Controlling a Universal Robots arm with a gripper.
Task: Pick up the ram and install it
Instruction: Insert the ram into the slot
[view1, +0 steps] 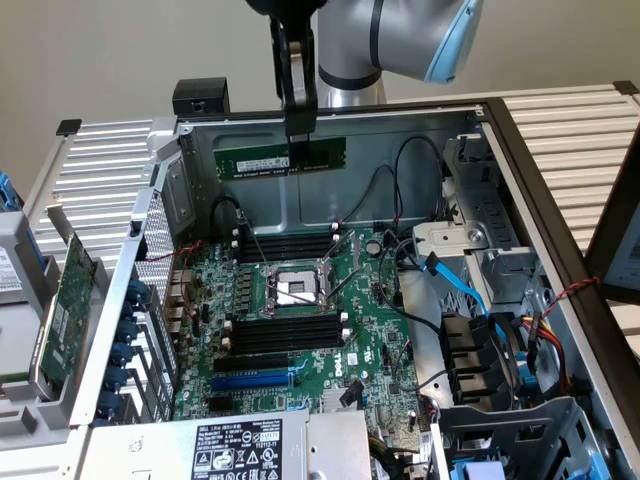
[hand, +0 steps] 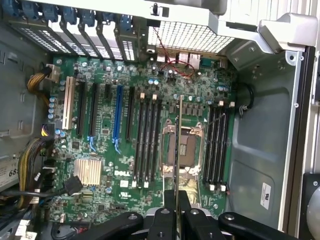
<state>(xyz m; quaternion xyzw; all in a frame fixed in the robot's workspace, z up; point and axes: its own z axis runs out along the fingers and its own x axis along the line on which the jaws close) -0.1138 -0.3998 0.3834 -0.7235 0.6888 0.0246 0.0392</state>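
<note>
An open case (view1: 300, 200) lies on a slatted table (view1: 100, 170).

Exterior view: the gripper (view1: 298, 135) is clamped on the ram's (view1: 255, 160) upper edge, about mid-length, above the motherboard (view1: 375, 340). It looks light, stiff and fragile, so it is best held by the edges.

Wrist view: the ram (hand: 179, 145) juts edge-on from the gripper (hand: 177, 202), over the socket (hand: 192, 150).

A plain beige wall (view1: 90, 50) stands behind a pale ribbed tabletop (view1: 585, 135) that spreads to both sides under soft, even light.
</note>
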